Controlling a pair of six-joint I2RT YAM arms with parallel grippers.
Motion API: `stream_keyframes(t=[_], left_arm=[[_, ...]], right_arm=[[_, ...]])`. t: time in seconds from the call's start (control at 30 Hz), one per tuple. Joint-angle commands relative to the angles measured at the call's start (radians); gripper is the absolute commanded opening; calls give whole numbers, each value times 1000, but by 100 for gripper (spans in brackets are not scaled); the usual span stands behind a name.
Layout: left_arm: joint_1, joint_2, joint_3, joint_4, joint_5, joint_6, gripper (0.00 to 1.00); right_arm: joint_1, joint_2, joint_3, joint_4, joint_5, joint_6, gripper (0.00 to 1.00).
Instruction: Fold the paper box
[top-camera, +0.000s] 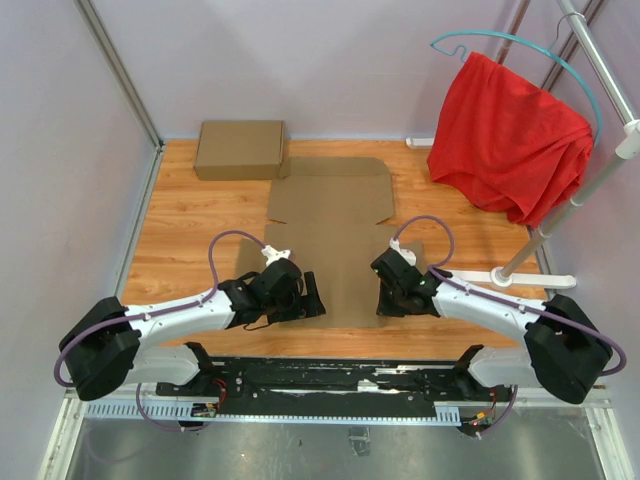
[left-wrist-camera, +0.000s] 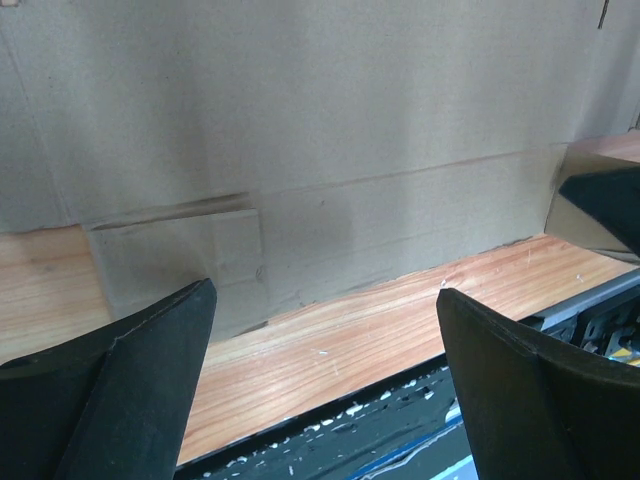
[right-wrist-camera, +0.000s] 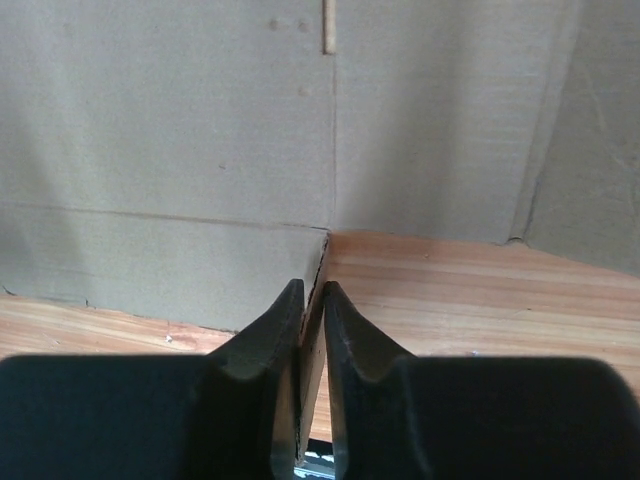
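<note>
The paper box is a flat brown die-cut cardboard sheet lying in the middle of the wooden table. My left gripper is open over the sheet's near left corner, with nothing between its fingers; in the left wrist view the sheet fills the top and my left gripper hovers over bare wood. My right gripper is shut on a raised flap at the sheet's near right edge; in the right wrist view my right gripper pinches the flap's thin edge.
A second, formed flat cardboard box lies at the back left. A red cloth hangs on a hanger from a white rack at the right. Grey walls enclose the table; the black rail runs along the near edge.
</note>
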Motion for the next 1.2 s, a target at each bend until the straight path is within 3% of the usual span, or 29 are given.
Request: stream_keyframes(t=[0.0, 0.2, 0.3, 0.93, 1.17], left_arm=[[-8, 4, -19, 36, -18, -12, 99], [-9, -59, -40, 21, -35, -25, 99], [-9, -65, -48, 25, -37, -28, 99], [-10, -32, -101, 106, -8, -44, 99], [-9, -123, -44, -5, -73, -28, 99]], right_arm=[[38, 10, 44, 11, -29, -47, 18], [81, -35, 61, 10, -21, -77, 40], [88, -34, 67, 18, -32, -86, 44], [134, 211, 104, 87, -93, -91, 45], [139, 103, 127, -15, -23, -103, 45]])
